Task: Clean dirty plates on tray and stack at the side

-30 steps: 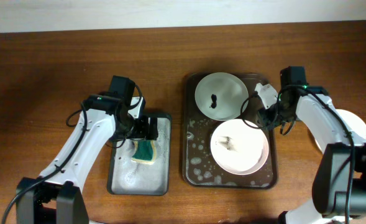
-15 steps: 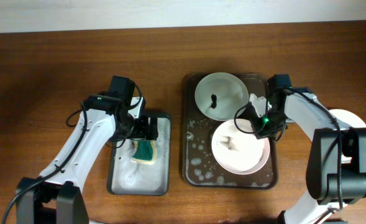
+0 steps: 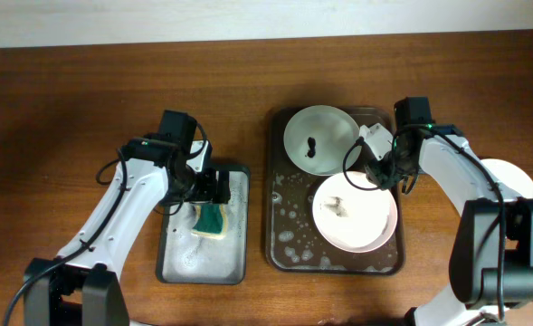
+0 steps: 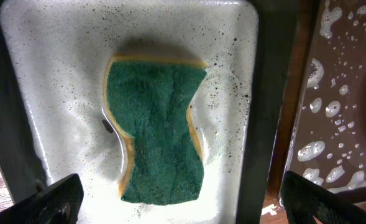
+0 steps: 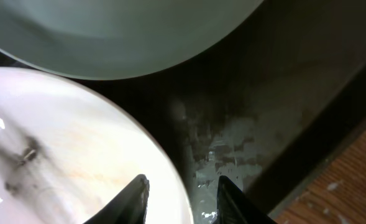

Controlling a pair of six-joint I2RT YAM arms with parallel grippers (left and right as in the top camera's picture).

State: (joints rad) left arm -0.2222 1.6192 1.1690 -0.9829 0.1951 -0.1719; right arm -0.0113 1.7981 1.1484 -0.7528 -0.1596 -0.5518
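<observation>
Right wrist: your right claw (image 5: pixel 181 193), open, straddles the rim of the smudged plate (image 5: pixel 58 149) lying toward the worktop's (image 5: pixel 350 186) near edge.

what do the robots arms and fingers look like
The left arm and right arm are white curved links with black joints, looped black cables and a small green light each. The fingers are black and tapered.

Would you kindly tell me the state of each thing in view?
greenish plate, smudged, on the sudsy brown tray
white plate, smudged, on the tray
third plate, on the tabletop, partly hidden
sponge, lying in the soapy grey tray
left gripper, open above the sponge
right gripper, open astride the white plate's rim
</observation>
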